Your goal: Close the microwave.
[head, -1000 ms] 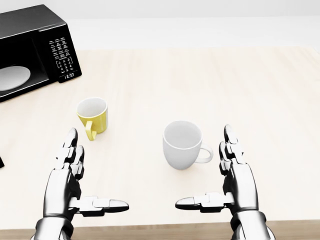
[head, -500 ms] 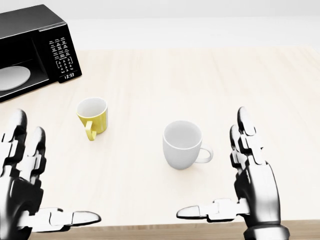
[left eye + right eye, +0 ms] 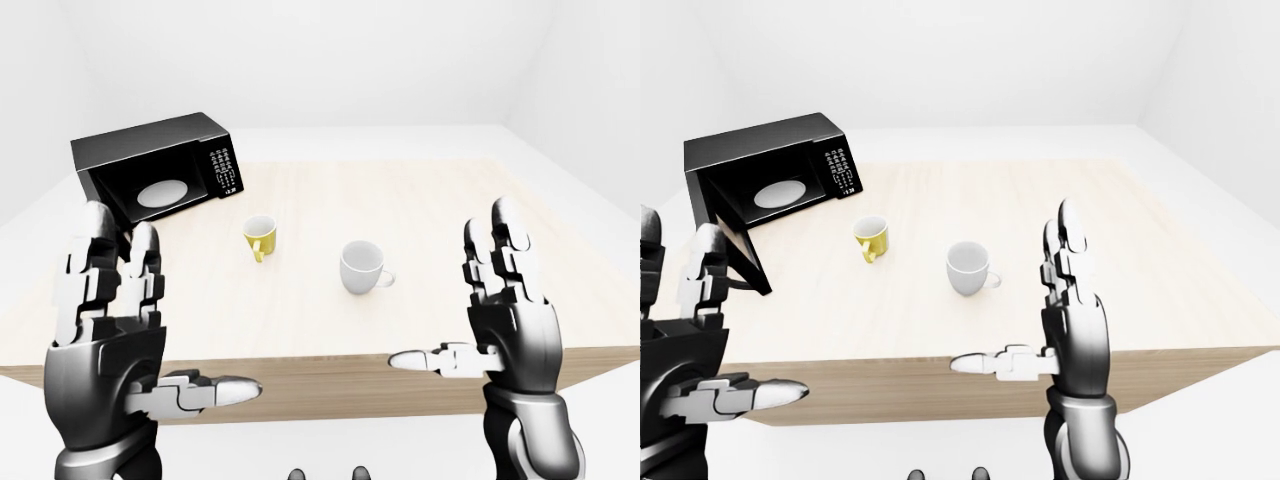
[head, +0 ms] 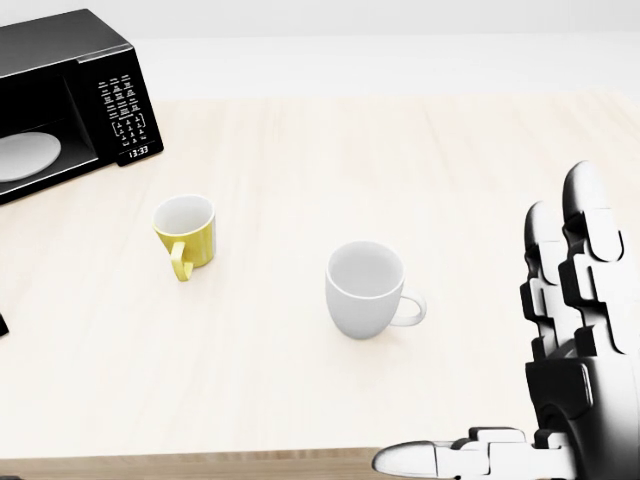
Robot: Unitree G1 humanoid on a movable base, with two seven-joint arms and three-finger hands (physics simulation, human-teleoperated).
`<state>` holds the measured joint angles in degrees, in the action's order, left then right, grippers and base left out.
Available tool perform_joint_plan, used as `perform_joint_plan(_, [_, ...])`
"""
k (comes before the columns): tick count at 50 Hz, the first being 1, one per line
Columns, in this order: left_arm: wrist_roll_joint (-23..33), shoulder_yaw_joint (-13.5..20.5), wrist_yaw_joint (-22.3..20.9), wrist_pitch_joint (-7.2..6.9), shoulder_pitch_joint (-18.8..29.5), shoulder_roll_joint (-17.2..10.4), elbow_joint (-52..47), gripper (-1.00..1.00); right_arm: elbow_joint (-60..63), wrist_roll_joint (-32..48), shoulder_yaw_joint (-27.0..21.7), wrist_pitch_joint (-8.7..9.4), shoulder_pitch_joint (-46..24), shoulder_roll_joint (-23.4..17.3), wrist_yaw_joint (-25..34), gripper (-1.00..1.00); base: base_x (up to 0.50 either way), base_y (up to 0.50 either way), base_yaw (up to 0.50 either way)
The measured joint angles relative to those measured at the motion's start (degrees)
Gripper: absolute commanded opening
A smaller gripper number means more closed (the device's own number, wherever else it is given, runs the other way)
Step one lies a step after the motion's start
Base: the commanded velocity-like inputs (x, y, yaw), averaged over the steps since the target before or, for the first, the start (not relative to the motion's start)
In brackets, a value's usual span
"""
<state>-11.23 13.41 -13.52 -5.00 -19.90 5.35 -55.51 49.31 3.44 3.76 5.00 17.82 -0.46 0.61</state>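
The black microwave (image 4: 70, 95) stands at the top left of the head view on the pale wooden table (image 4: 400, 150). Its door (image 3: 737, 243) is swung open to the left, and a white plate (image 3: 778, 192) shows in the cavity. My left hand (image 3: 165, 320) is raised at the bottom left of the left-eye view, open and empty, well short of the microwave. My right hand (image 3: 460, 300) is raised at the right, open and empty. Only the right hand shows in the head view.
A yellow mug (image 4: 186, 232) stands just below and right of the microwave. A larger white mug (image 4: 366, 290) stands right of it, near the table's middle. The table's near edge (image 3: 330, 380) runs between my two hands. White walls surround the table.
Both hands have risen and spread apart, fingers still open. The left hand has left the head view to the left. The right hand has moved right and closer to the camera.
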Motion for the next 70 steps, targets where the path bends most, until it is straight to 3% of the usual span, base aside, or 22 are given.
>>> perform_joint_plan(9, [-1.4,1.1,-0.7,0.00,-0.2,0.4,-1.6,1.00,1.8,1.2,0.4,0.00,1.2,-0.2,-0.3,1.00,0.00,0.00,0.00])
perform_joint_plan(36, [-3.3,1.4,-2.6,0.00,-1.0,0.7,-2.0,1.00,1.1,3.6,2.3,0.00,2.0,-0.7,-1.4,1.00,0.00,0.50,0.00])
perform_joint_plan(70, [-2.5,0.8,-2.1,0.00,0.2,-0.1,0.4,1.00,-0.5,4.5,3.9,0.00,1.9,-1.3,-2.1,1.00,0.00,0.50,0.00])
